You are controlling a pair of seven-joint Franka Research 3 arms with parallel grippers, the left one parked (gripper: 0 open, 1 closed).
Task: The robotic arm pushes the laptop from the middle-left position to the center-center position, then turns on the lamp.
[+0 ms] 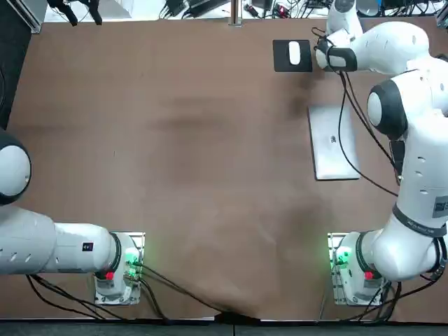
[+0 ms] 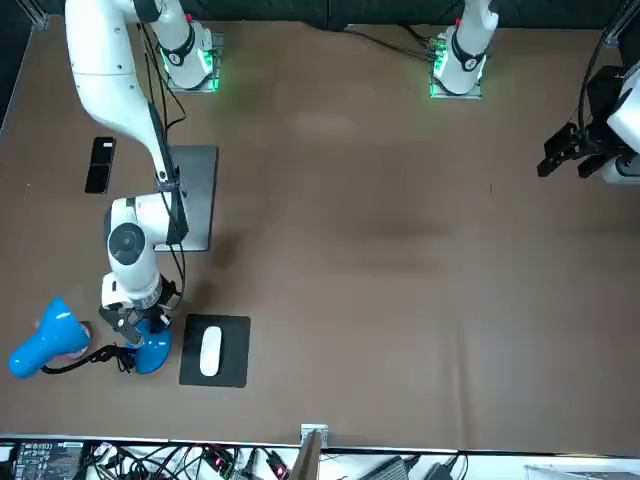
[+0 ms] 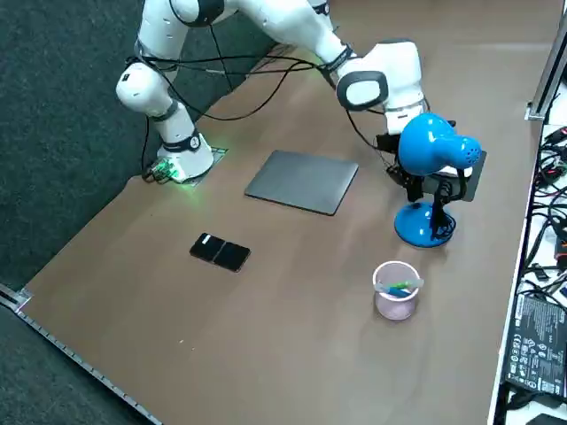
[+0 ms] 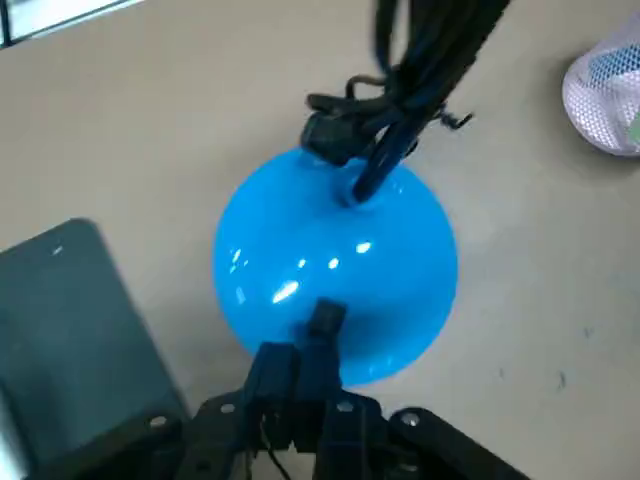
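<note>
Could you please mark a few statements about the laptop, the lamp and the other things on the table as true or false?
1. The laptop lies flat with its lid closed. True.
2. The right gripper is over the blue base of the lamp, fingers shut. True.
3. The mouse sits on the laptop. False: it sits on the black mouse pad.
4. The phone lies on the laptop. False: it lies apart from it on the table.
5. The cup has tipped over. False: it stands upright.
</note>
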